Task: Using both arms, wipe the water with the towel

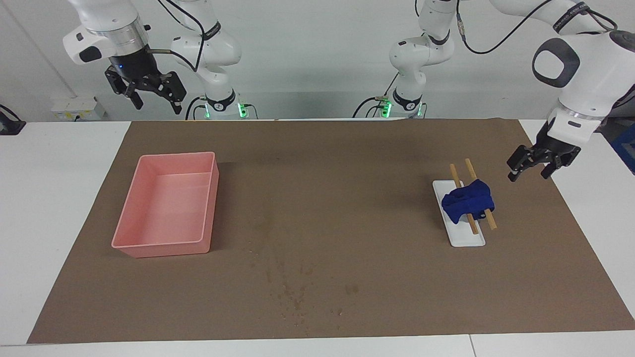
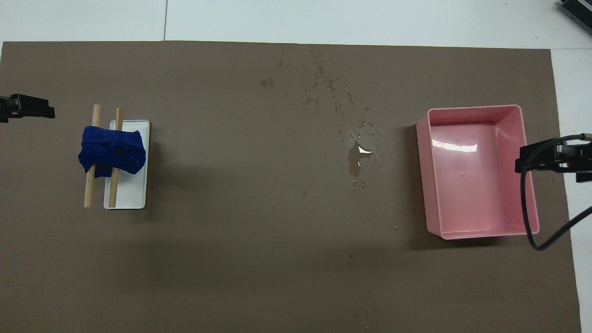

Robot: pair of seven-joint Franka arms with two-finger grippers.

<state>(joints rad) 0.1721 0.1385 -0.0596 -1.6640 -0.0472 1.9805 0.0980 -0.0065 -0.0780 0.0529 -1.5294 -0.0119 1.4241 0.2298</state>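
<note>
The dark blue towel (image 1: 469, 201) (image 2: 112, 150) hangs bunched over two wooden sticks (image 1: 454, 174) (image 2: 89, 189), one lengthwise over a small white tray (image 1: 466, 237) (image 2: 130, 192) and the other beside it, toward the left arm's end of the table. My left gripper (image 1: 530, 175) (image 2: 32, 110) is open and empty, in the air beside the towel, over the mat's edge. My right gripper (image 1: 158, 106) (image 2: 545, 159) is open and empty, raised high over the pink bin's outer wall. Spilled water (image 2: 356, 157) (image 1: 292, 292) lies as a puddle and scattered drops on the brown mat, between tray and bin.
An empty pink bin (image 1: 163, 245) (image 2: 476, 109) stands toward the right arm's end of the table. The brown mat (image 1: 347, 198) (image 2: 231, 231) covers most of the white table. A black cable (image 2: 527, 217) hangs from the right wrist over the bin.
</note>
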